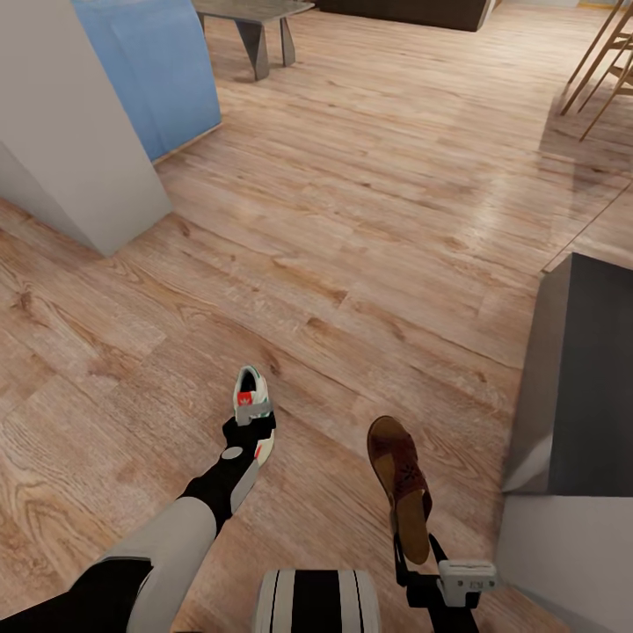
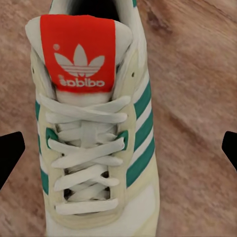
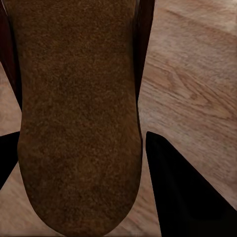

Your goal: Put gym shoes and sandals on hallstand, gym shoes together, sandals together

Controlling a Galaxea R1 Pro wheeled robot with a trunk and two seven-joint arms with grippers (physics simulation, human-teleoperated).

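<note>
A: Two shoes up off the corridor floor (image 1: 352, 220), one per arm. Leftmost first: white wall corner (image 1: 70, 132), blue panel (image 1: 154, 70) behind it, grey desk leg (image 1: 255, 44) further back.

B: Left arm?

A: Left end effector (image 1: 249, 431) is clamped on a gym shoe (image 1: 250, 413), gripping across its middle. In the left wrist view the gym shoe (image 2: 91, 128) sits between the dark fingertips (image 2: 10, 153): white laces, green side stripes, red-orange tongue patch. Fingertips sit at the frame edges on either side; contact itself is hidden there.

B: And the right?

A: Right end effector (image 1: 420, 563) grips a sandal (image 1: 400, 492) by its heel end, toe pointing away from the robot, perforated brown strap up. The right wrist view has the sandal (image 3: 74, 113) close up, brown footbed, with one dark finger (image 3: 187, 192) just beside its edge.

B: Far right?

A: Dark grey flat-topped unit (image 1: 589, 369) near the sandal, apart from it. Wooden chair legs (image 1: 607, 61) at the far upper corner.
</note>
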